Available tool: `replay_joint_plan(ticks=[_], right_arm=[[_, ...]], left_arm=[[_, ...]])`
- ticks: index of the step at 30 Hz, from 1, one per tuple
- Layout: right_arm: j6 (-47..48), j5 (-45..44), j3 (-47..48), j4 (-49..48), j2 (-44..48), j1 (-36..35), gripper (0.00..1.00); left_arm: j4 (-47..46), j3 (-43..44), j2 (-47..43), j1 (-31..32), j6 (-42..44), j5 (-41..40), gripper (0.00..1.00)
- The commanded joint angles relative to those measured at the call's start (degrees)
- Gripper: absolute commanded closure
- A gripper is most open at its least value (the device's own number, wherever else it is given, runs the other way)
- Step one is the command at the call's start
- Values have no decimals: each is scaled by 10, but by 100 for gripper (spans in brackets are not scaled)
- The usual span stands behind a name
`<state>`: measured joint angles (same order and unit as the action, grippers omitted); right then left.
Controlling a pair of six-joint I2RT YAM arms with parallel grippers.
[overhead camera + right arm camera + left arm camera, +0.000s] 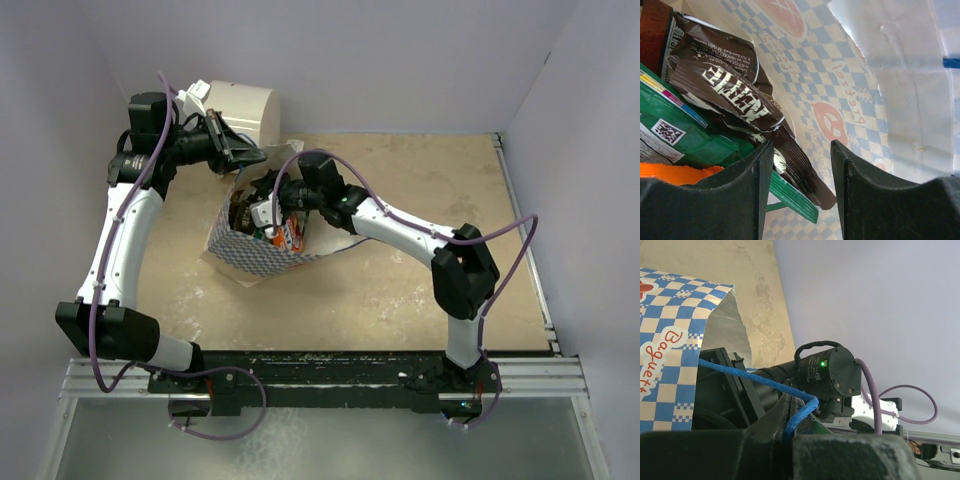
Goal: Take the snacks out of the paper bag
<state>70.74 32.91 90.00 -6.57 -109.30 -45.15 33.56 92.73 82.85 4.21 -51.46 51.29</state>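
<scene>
The blue-and-white checkered paper bag [262, 252] stands open at the table's left middle. My left gripper [250, 158] is shut on the bag's blue cord handle [765, 381], which is pinched between the fingers [775, 425], holding the mouth up. My right gripper [264, 212] is open and reaches inside the bag. In the right wrist view, a brown packet [735, 95] lies beside a green packet [690, 137], with an orange packet [670, 172] on the green one's other side. The brown packet's lower end lies between my right gripper's open jaws [802, 150]. The bag's inner wall [850, 100] is just behind.
A big cream cylinder [247, 110] lies behind the bag by the back wall. White walls close the table at the back and both sides. A metal rail [320, 380] runs along the near edge.
</scene>
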Motion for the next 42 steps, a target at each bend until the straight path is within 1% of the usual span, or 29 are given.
replay_joint_plan(ticks=[1, 4, 6, 8, 13, 16, 18, 19, 20, 27, 29, 31, 32, 35, 37, 39, 42], right_arm=[[33, -17, 23, 42, 9, -3, 48], [46, -26, 17, 61, 17, -3, 45], [53, -34, 10, 69, 24, -3, 39], [60, -33, 7, 76, 28, -3, 35], [63, -33, 11, 68, 19, -3, 35], [66, -36, 27, 74, 3, -3, 38], [67, -37, 27, 79, 0, -3, 42], [67, -35, 26, 80, 0, -3, 47], [66, -34, 25, 80, 2, -3, 57], [63, -31, 20, 66, 21, -3, 99], [54, -28, 16, 57, 30, -3, 100], [9, -8, 9, 21, 42, -3, 100], [-19, -13, 6, -8, 49, -3, 100], [-61, -8, 1, -44, 68, -3, 100], [-101, -27, -11, -85, 80, -3, 100], [-117, -35, -23, -109, 93, -3, 100], [-167, -26, -48, -144, 112, -3, 100]], left_arm=[[-31, 33, -6, 4, -2, 32, 100], [-29, 33, -7, 4, 0, 31, 100], [-28, 31, -6, 4, 0, 29, 100], [-28, 29, -7, 4, -2, 28, 100], [-36, 28, -5, 4, -7, 28, 100], [-35, 27, -6, 4, -7, 29, 100], [-31, 27, -8, 4, -4, 30, 100], [-29, 26, -9, 4, -2, 28, 100], [-28, 26, -9, 4, -2, 28, 100], [-28, 28, -6, 3, 0, 27, 100], [-23, 33, -5, 3, 5, 23, 100], [-17, 36, -4, 2, 9, 19, 100], [-15, 37, -5, 2, 11, 17, 100], [-8, 36, -6, 2, 14, 11, 100], [-7, 36, -7, 1, 14, 8, 100], [-7, 36, -7, 0, 14, 7, 100], [-6, 36, -10, -5, 15, 4, 100]])
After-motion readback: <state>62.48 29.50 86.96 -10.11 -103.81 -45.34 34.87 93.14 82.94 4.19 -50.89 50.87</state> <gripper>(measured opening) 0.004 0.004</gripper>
